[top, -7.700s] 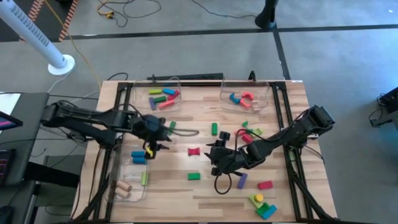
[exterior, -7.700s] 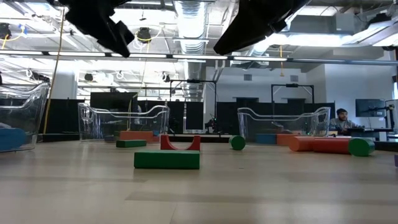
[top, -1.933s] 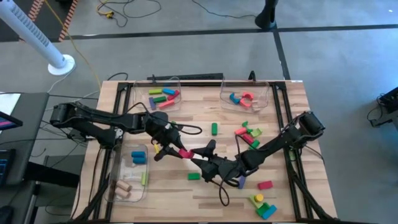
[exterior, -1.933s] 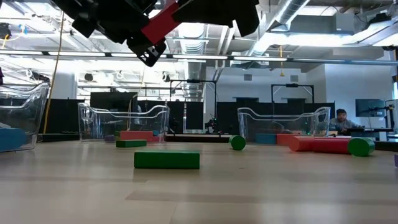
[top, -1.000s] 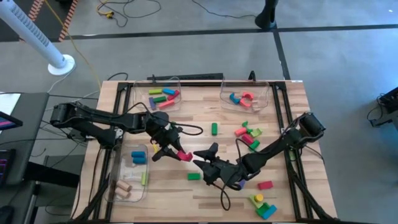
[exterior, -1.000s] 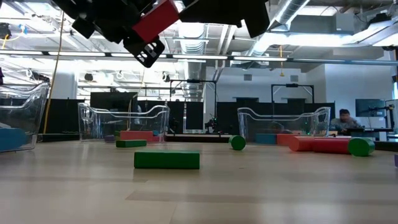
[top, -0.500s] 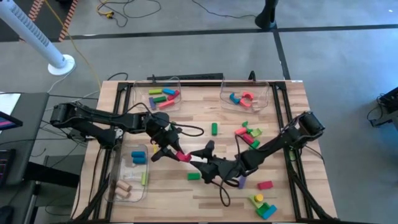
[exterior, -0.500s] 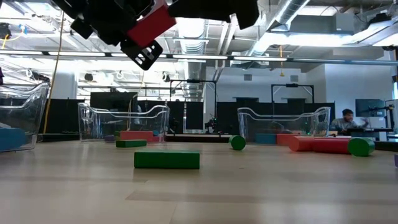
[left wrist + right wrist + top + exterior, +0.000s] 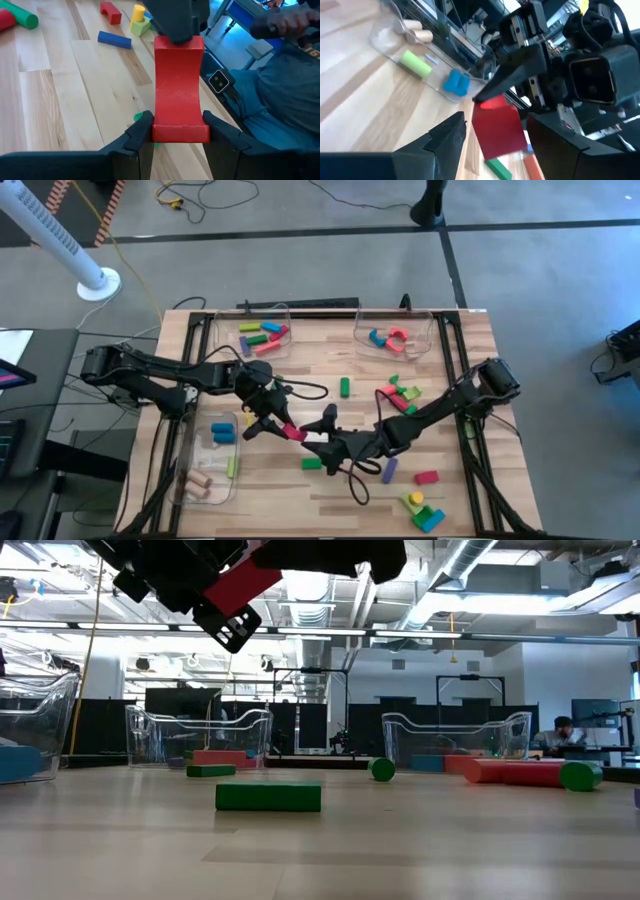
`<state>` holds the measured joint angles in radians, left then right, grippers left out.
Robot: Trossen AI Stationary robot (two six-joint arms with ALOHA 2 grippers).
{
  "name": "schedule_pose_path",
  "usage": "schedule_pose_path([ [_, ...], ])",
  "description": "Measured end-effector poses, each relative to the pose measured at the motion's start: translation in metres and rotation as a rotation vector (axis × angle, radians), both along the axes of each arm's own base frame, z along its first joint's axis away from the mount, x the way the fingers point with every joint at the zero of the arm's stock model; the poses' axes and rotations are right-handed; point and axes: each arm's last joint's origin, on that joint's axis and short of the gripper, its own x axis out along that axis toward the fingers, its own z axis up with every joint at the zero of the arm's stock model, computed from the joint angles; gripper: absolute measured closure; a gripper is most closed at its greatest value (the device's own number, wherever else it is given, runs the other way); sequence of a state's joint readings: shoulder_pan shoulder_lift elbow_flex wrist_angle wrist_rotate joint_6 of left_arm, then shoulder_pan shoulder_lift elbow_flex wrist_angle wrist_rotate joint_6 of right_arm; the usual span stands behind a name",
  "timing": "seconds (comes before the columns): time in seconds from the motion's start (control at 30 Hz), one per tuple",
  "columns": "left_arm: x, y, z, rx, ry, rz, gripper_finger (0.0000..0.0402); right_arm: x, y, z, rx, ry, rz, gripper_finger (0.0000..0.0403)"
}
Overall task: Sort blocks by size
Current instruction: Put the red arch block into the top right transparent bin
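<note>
A red arch block (image 9: 177, 85) hangs above the middle of the table, with my left gripper (image 9: 180, 136) shut on its near end. My right gripper (image 9: 495, 120) is open and comes from the table's right. Its fingers stand on either side of the block's far end (image 9: 497, 131). In the high view the two grippers meet at the red block (image 9: 294, 431). Loose blocks lie flat on the table: a green bar (image 9: 312, 463), a green cylinder (image 9: 344, 387), a purple one (image 9: 389, 470) and a red one (image 9: 427, 477). My left gripper pinches the arch block's two side faces at its near end (image 9: 180, 131) between both fingers. The fingers come from the table's left, slanting down, and lie along the block. The block juts out past them, lifted clear of the table. My right gripper: a finger (image 9: 172, 20) covers the block's far end; I cannot tell whether it touches.
Clear bins with blocks stand at the far left (image 9: 262, 335), far right (image 9: 392, 338) and left edge (image 9: 212, 460). A red and green cluster (image 9: 400, 395) lies right of centre. A yellow, green and blue cluster (image 9: 423, 513) sits at the near right.
My right gripper has moved toward the table's left, closing in on the red block's free end, and has rolled about its own axis. The red block stays lifted in my left gripper.
</note>
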<state>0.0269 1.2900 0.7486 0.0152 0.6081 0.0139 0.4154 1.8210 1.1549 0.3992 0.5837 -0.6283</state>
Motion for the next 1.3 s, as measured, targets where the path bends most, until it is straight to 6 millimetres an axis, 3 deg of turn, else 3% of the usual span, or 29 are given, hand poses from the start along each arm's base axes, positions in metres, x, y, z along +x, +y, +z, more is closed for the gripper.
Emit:
schedule_pose_path([
  [0.33, 0.0003, 0.0, 0.0004, -0.007, 0.0, 0.005, 0.0269, 0.0044, -0.0067, 0.0022, 0.063, -0.006, 0.016, 0.0155],
  [0.73, 0.0017, -0.0011, 0.004, -0.049, -0.025, -0.022, 0.0269, 0.0056, -0.0093, 0.0007, 0.07, 0.012, 0.047, 0.0193],
  [1.3, 0.0025, -0.0016, 0.004, -0.084, -0.015, -0.033, 0.0269, 0.0056, -0.0094, 0.0006, 0.07, 0.014, 0.047, 0.02],
])
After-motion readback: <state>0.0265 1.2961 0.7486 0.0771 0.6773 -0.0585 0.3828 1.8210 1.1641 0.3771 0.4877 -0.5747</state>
